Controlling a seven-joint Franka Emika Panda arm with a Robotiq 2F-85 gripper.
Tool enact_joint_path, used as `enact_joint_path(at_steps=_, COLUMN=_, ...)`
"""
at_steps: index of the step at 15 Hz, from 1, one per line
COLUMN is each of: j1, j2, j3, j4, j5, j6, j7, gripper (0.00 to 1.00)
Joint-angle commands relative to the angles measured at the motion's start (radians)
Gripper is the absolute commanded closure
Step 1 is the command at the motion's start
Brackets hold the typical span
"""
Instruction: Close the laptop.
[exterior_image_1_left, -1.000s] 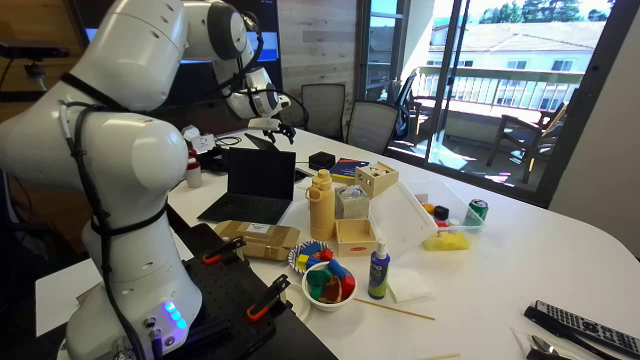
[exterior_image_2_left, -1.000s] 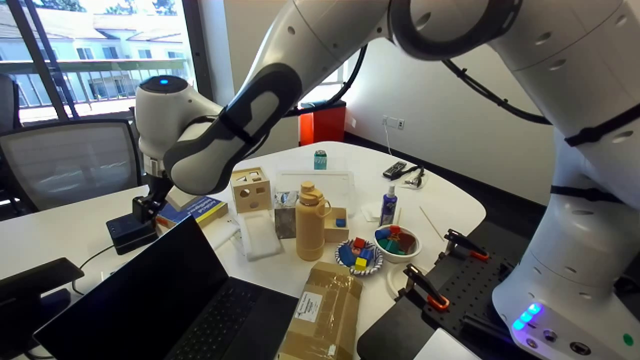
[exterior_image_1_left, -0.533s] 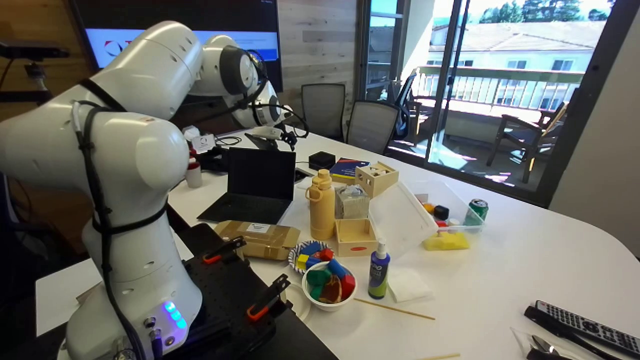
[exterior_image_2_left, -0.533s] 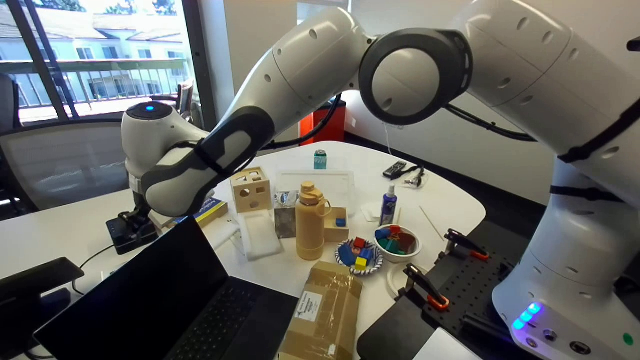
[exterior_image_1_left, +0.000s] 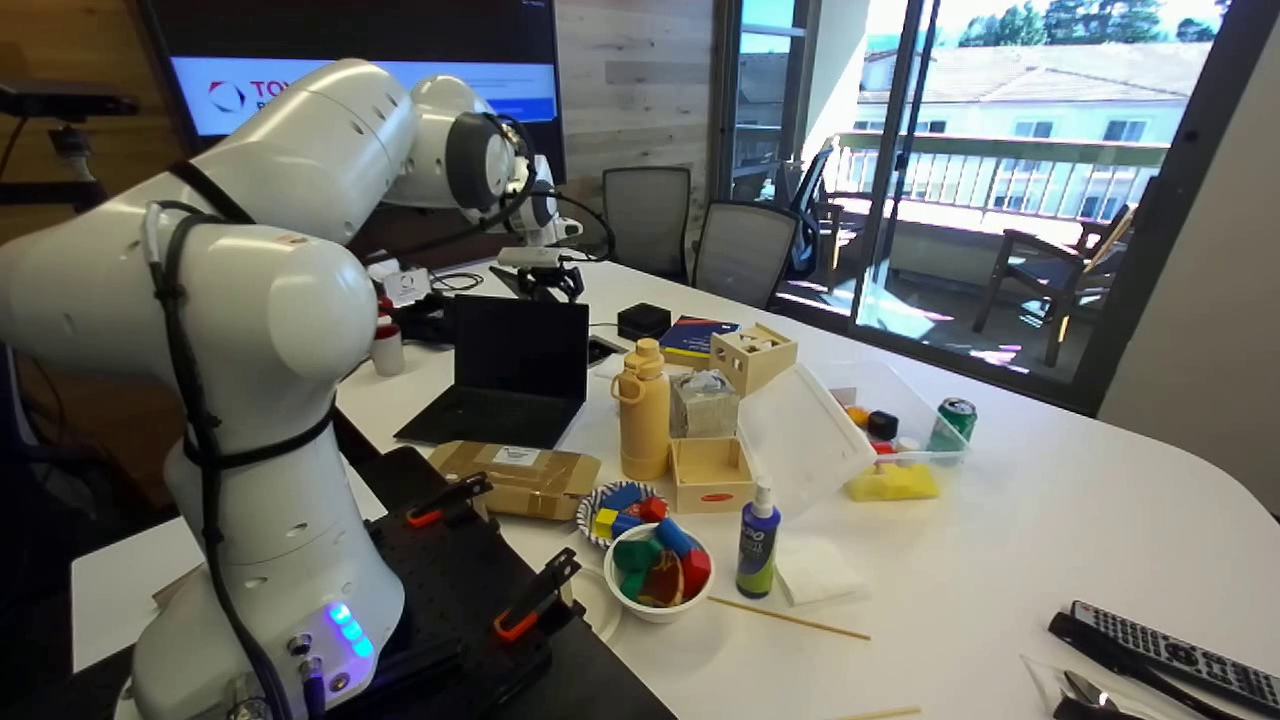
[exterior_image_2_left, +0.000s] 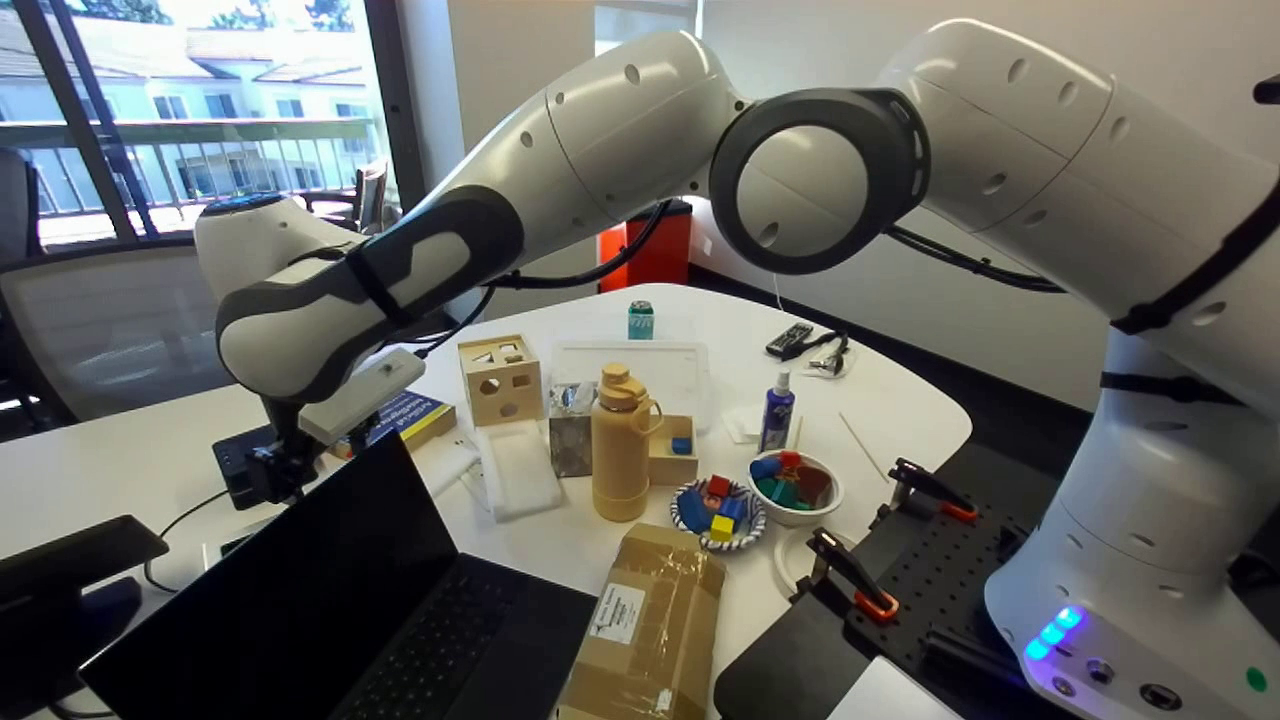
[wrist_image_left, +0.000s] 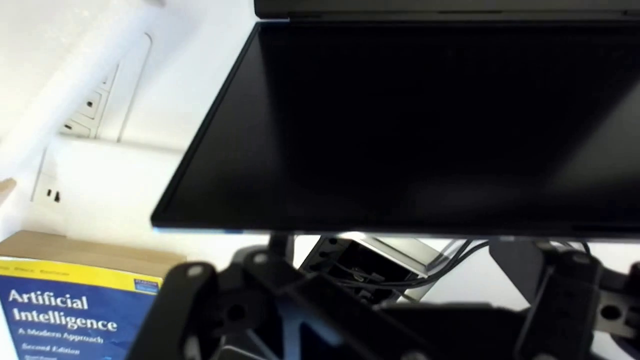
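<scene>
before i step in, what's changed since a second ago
The arm lowered, bringing its fingers down close to the lid of the laptop. The lid seems tipped very slightly toward the keyboard. Nothing looks grasped or released. The bottle and cardboard box stayed put.

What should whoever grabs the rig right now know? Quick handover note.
Gripper: open, no object seen in its grip, close to the top edge of the laptop lid, on its back side; contact can't be confirmed.
Laptop: on the table beside the cardboard package, lid up.
Done: gripper is at the lid; laptop not yet closed.
Left: likely push the lid down onto the keyboard, check it's shut, back off.
</scene>
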Motion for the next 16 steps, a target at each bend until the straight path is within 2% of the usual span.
enact_joint_path(at_steps=1, j1=-0.035, j2=0.029, j3=0.058, j4=0.096, j5=0.047, j6=-0.215, j7=-0.129, gripper=0.00)
enact_joint_path(at_steps=6, j1=-0.057, j2=0.083, j3=0.088, j4=0.160, j5=0.080, j6=-0.434, j7=-0.201, gripper=0.00)
enact_joint_path(at_steps=11, j1=-0.064, j2=0.112, j3=0.088, j4=0.145, j5=0.086, j6=-0.613, j7=-0.193, gripper=0.00)
enact_joint_path(at_steps=14, j1=-0.053, j2=0.148, j3=0.074, j4=0.133, j5=0.071, j6=-0.644, j7=-0.159, gripper=0.00)
enact_joint_path(at_steps=16, j1=-0.047, j2=0.175, j3=0.073, j4=0.129, j5=0.072, j6=-0.608, j7=-0.140, gripper=0.00)
